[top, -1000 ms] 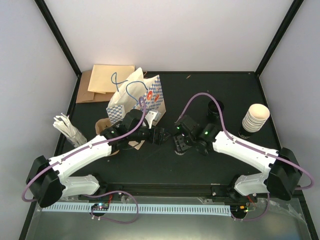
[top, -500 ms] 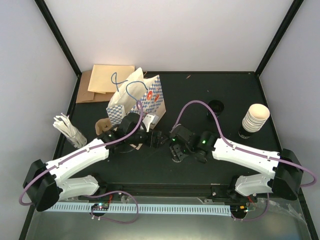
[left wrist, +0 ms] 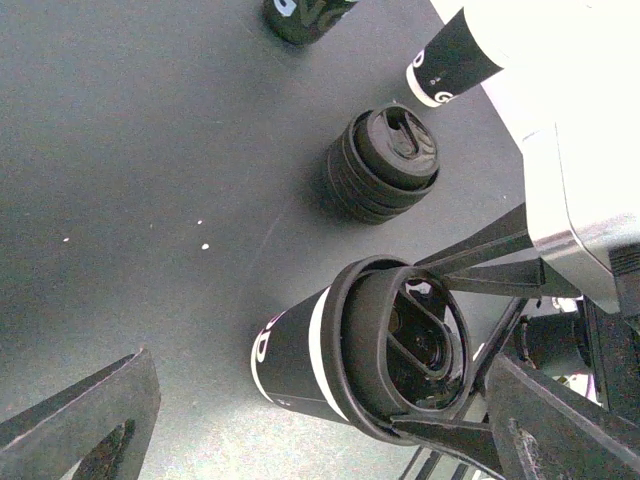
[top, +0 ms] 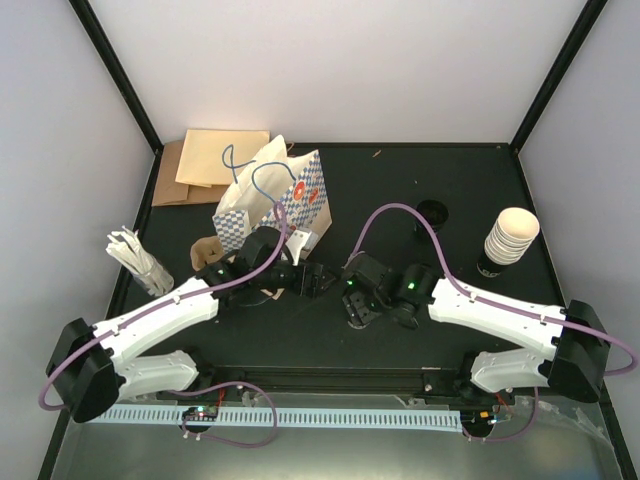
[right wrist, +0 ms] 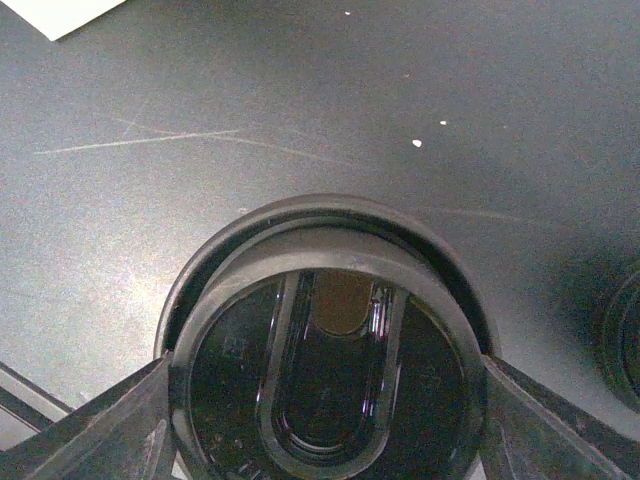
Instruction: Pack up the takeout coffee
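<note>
A matte black table (top: pixel 460 170) carries fine pale scratches and white specks. Flat tan paper bags (top: pixel 215 158) lie overlapping at its far left corner. Just in front of them stands a blue-checked white paper bag (top: pixel 265 200). Near the left edge sits a bundle of white paper-wrapped sticks (top: pixel 135 255), with a brown cardboard piece (top: pixel 205 248) beside it. A short stack of round black plastic lids (top: pixel 432 213) stands right of centre. A tall stack of nested cream paper cups (top: pixel 512 235) stands near the right edge. Mid-table is a small black-and-white paper cup (left wrist: pixel 300 355) capped with a round black plastic lid (left wrist: pixel 400 350). Whether its base touches the table cannot be told.
</note>
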